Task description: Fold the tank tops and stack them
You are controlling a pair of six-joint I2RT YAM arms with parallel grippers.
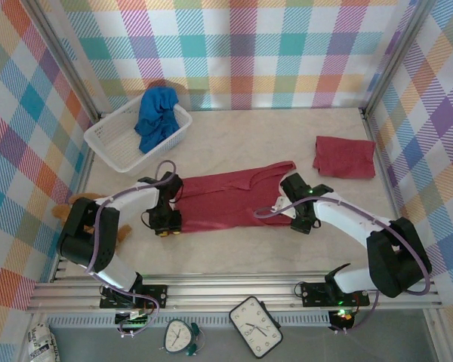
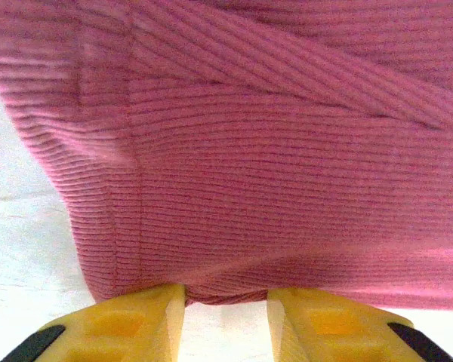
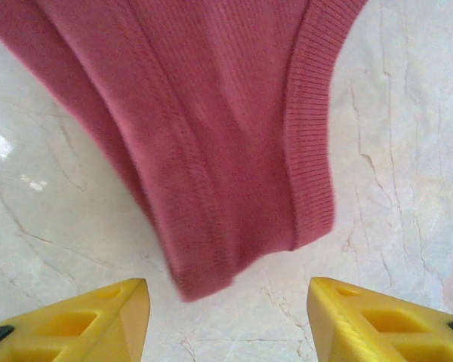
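Observation:
A dark red tank top (image 1: 226,200) lies spread flat across the middle of the table. My left gripper (image 1: 166,228) sits at its left edge. In the left wrist view the ribbed cloth (image 2: 272,173) reaches the tips of the yellow fingers (image 2: 136,320). The left gripper (image 2: 226,305) is open, with bare table in the gap. My right gripper (image 1: 302,220) is at the strap end. It (image 3: 226,305) is open wide, the strap end (image 3: 234,188) just ahead of it and untouched. A second dark red tank top (image 1: 345,157) lies folded at back right. A blue one (image 1: 157,117) is bunched in the basket.
The white mesh basket (image 1: 109,143) stands at back left. A small brown teddy bear (image 1: 63,212) lies at the table's left edge beside the left arm. Two clocks (image 1: 255,326) lie below the front rail. Checked walls close in three sides.

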